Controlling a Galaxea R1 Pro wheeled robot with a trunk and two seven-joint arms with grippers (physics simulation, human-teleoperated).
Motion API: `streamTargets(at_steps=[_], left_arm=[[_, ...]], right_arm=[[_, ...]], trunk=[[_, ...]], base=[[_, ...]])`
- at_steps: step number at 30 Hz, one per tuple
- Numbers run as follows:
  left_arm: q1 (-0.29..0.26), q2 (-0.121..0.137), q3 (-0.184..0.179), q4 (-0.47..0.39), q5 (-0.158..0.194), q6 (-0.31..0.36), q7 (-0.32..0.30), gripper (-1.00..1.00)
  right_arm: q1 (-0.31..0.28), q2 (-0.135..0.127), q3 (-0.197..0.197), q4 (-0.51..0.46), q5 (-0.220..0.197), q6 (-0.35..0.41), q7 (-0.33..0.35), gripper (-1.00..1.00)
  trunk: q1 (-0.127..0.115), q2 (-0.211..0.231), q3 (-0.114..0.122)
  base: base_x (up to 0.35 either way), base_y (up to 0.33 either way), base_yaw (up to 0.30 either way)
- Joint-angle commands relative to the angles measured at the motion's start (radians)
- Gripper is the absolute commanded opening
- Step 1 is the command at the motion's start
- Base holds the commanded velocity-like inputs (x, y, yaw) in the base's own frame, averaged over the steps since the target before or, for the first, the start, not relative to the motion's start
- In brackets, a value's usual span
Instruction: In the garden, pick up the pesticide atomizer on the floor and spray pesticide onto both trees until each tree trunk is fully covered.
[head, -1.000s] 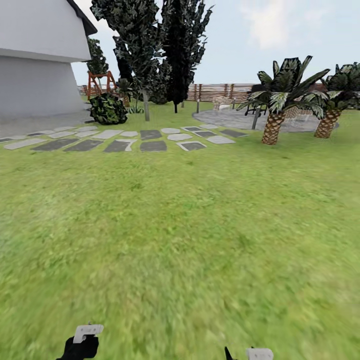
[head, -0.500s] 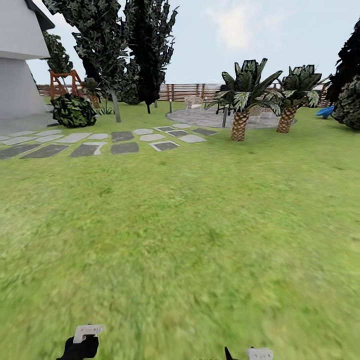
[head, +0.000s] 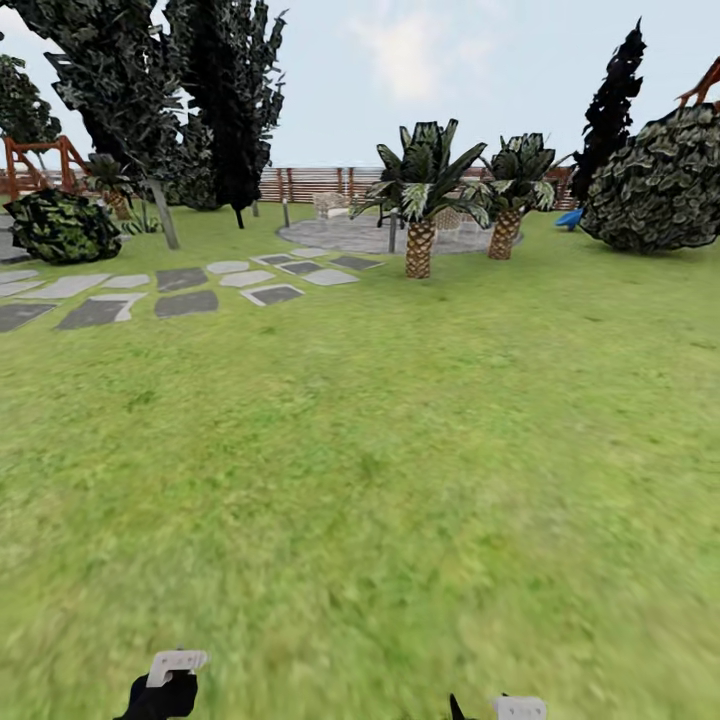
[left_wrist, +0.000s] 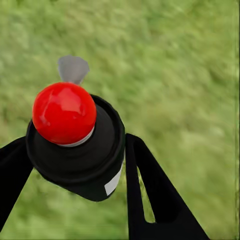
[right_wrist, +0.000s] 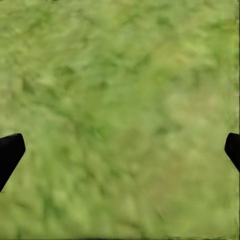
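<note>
The garden is a big green lawn (head: 400, 450) with a brown fence (head: 320, 183) far away. Grey stepping stones (head: 180, 290) lie far on the left, and two short palms (head: 420, 200) stand far off in the middle. A round bush (head: 655, 185) sits far right. Tall dark trees (head: 130, 90) stand far left, but I cannot tell if they are the ones to spray. The first job looks done: the left tool (left_wrist: 75, 165) is pinching the atomizer (left_wrist: 75, 140), a black can with a red top (left_wrist: 64, 112), held low and near over the grass. The right tool (right_wrist: 120, 150) is spread wide with nothing in it. No white specks show anywhere, so I think both trunks are left to spray, and the robot must get to them first.
</note>
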Motion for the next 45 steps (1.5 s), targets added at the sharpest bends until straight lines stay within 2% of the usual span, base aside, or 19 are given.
streamTargets(at_steps=[1, 45], left_arm=[[0.000, 0.000, 0.000, 0.000, 0.000, 0.000, 0.000, -1.00], [0.000, -0.001, 0.000, 0.000, 0.000, 0.000, 0.000, -1.00]], right_arm=[[0.000, 0.000, 0.000, 0.000, 0.000, 0.000, 0.000, 1.00], [0.000, 0.000, 0.001, 0.000, 0.000, 0.000, 0.000, 1.00]], trunk=[[0.000, 0.000, 0.000], [0.000, 0.000, 0.009]], base=[[0.000, -0.237, -0.300], [0.000, -0.268, -0.300]])
